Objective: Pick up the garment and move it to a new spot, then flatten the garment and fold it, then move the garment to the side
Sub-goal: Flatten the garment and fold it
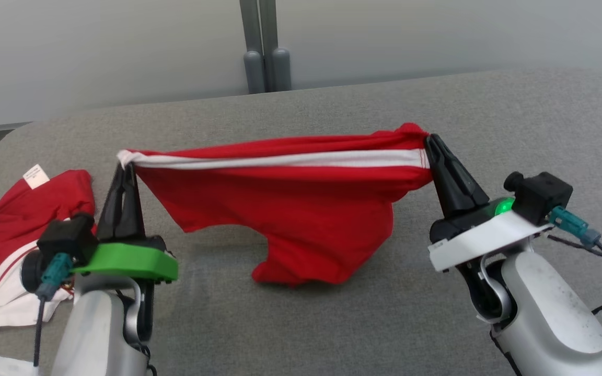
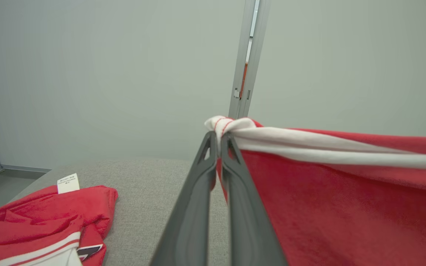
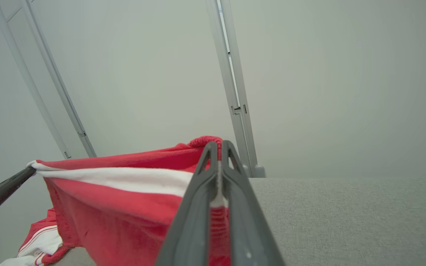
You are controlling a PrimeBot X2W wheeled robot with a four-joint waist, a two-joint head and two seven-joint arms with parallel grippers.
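Transfer step, seemingly: left gripper (image 1: 126, 168) and right gripper (image 1: 430, 140) each clamp an end of the white-banded red cloth garment (image 1: 290, 203) taut over the grey fabric surface (image 1: 332, 324); next, lay it flat.

Left gripper (image 1: 125, 168), right gripper (image 1: 430, 140) hold white-trimmed red cloth (image 1: 290, 203); garment (image 1: 29, 209) lies left.

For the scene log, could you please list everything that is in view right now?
red garment: one, red with a white band along its top edge, stretched between the two grippers.
T-shirt: one, red and white with a small white label, crumpled at the left end of the padded surface.
padded surface: one, grey, under both garments.
wall: one, pale grey, behind the surface.
post: one, grey, upright against the wall.
left gripper: one, dark, shut on the red garment's left end.
right gripper: one, dark, shut on its right end.
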